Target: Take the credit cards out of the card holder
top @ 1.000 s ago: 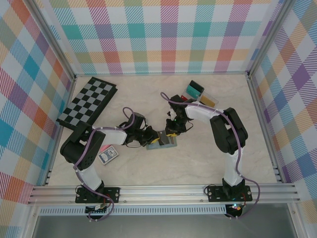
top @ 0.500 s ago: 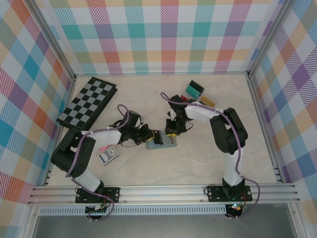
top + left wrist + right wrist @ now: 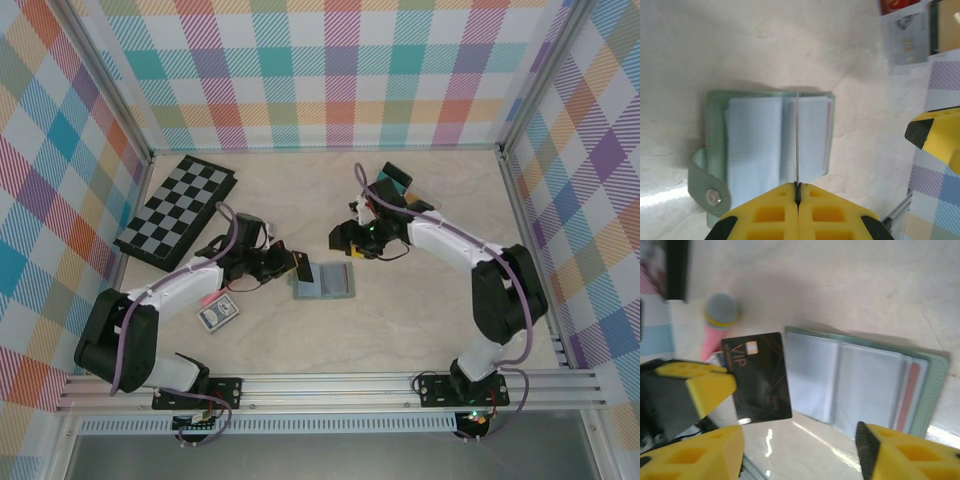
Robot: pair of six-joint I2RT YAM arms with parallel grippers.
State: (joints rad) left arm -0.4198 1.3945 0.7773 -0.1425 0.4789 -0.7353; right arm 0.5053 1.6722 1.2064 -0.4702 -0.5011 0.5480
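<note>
The grey-green card holder (image 3: 325,282) lies open on the table, its clear sleeves up (image 3: 755,150) (image 3: 865,390). A red card edge (image 3: 910,390) shows in its last sleeve. My left gripper (image 3: 287,265) (image 3: 797,186) is shut on a dark credit card (image 3: 302,266), just left of the holder. In the left wrist view that card is a thin edge-on line (image 3: 797,135); in the right wrist view it shows its black face with gold lettering (image 3: 760,377). My right gripper (image 3: 345,240) (image 3: 800,452) hangs open above the holder's far side, touching nothing.
A clear tray (image 3: 425,203) with several cards sits at the back right, also in the left wrist view (image 3: 905,35). A checkered board (image 3: 178,210) lies back left. A blue card pack (image 3: 218,314) and a pink object (image 3: 720,315) lie near the left arm.
My left gripper has drawn the dark card leftward, free of the holder. My right gripper let go, opened and rose toward the back. The holder now lies flat and open.
</note>
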